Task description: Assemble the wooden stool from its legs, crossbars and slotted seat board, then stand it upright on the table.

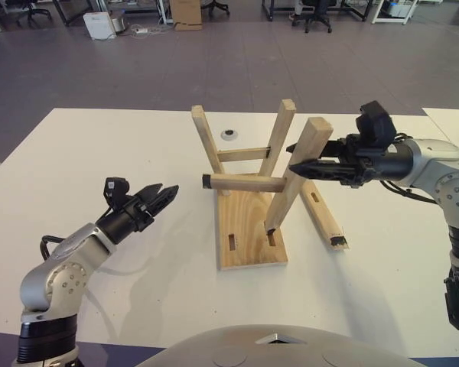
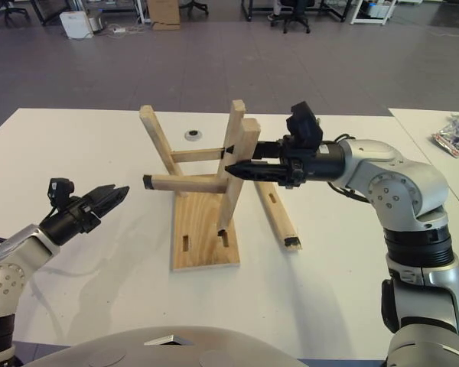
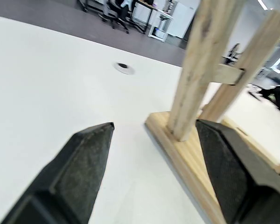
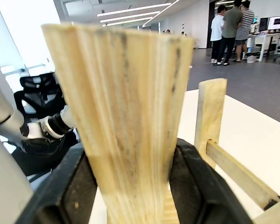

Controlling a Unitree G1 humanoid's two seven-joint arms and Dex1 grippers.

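With twelve o'clock pointing away from us across the table (image 1: 99, 153), the seat board (image 1: 249, 248) is the dial's centre, lying flat on the white top.

Nearest to us, at about eight o'clock and well apart from the board, the left gripper (image 1: 167, 193) hangs above the table. Its two fingers are spread wide with nothing between them and touch nothing, and they point toward the board's far left corner.

Two slots are cut in the board's near end. The held leg (image 1: 285, 197) comes down to the board just beyond the near right-hand slot and leans up and away toward one o'clock. We cannot tell whether its foot rests on the wood or sits just clear of it.

At three o'clock a loose leg (image 1: 325, 214) lies flat on the table just beside the board's right edge, its dark-tipped end toward us.

Higher up, at two o'clock, the right gripper (image 1: 297, 158) comes in from the right. It is clamped on the upper part of the held leg, one finger pressed against each side.

Toward the far end a lower crossbar (image 1: 245, 183) runs left to right, its black-capped end jutting toward ten o'clock. Beyond it, two far legs (image 1: 208, 141) rise splayed from the board, joined by an upper crossbar (image 1: 243, 154).

At twelve o'clock, past the stool parts, a small round disc (image 1: 229, 134) sits on the table.
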